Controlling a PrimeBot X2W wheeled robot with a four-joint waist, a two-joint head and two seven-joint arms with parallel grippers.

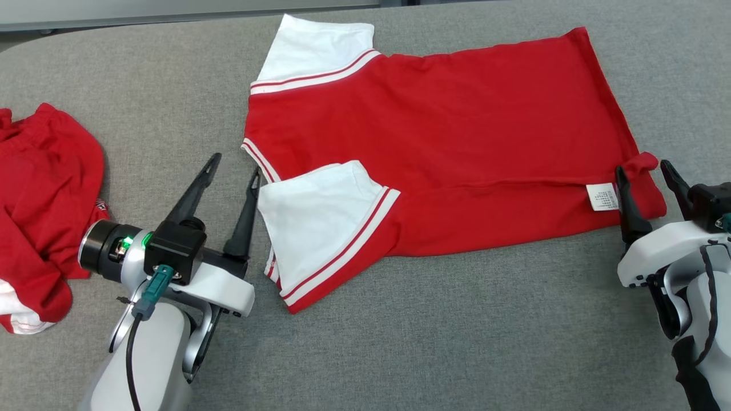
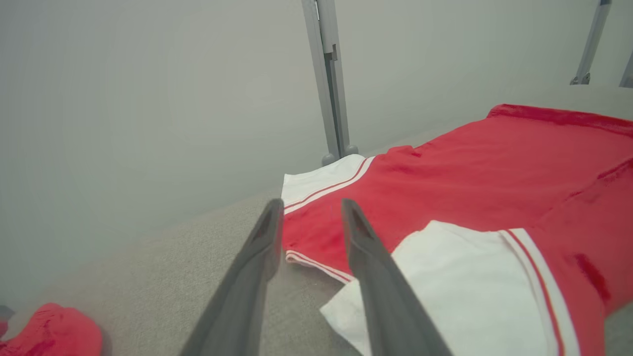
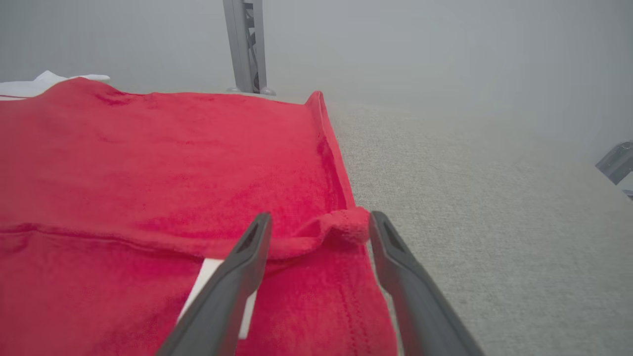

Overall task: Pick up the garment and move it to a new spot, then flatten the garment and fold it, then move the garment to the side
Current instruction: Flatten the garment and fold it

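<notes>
1. Lying flat on the grey table (image 1: 400, 354), the red shirt (image 1: 434, 131) sits in the middle and far part of the head view, collar end to the left and hem to the right.
2. Its far sleeve (image 1: 314, 48), white with red stripes, points toward the table's far edge.
3. Its near sleeve (image 1: 308, 222), also white, lies folded over the red body and slants toward the robot.
4. A strip along the shirt's near side appears turned up over the body, and a white label (image 1: 602, 197) shows on it close to the hem.
5. The left gripper (image 1: 236, 165) is low over the table just left of the near sleeve, its 2 fingers apart with only bare table between them.
6. In the left wrist view, that gripper (image 2: 311, 203) points at the collar end of the shirt (image 2: 470, 163). Its right finger overlaps the sleeve's edge, and I cannot tell whether they touch.
7. The right gripper (image 1: 642, 167) is at the shirt's near hem corner (image 1: 642, 161), which is bunched into a small lump.
8. In the right wrist view, its fingers (image 3: 247, 257) are spread, and the lump (image 3: 343, 227) sits between the tips of this gripper (image 3: 320, 217), not pinched.
9. A second red garment (image 1: 40, 200) lies crumpled in a heap at the table's left edge, well apart from the shirt.
10. A grey post (image 2: 329, 79) stands beyond the table's far edge.
</notes>
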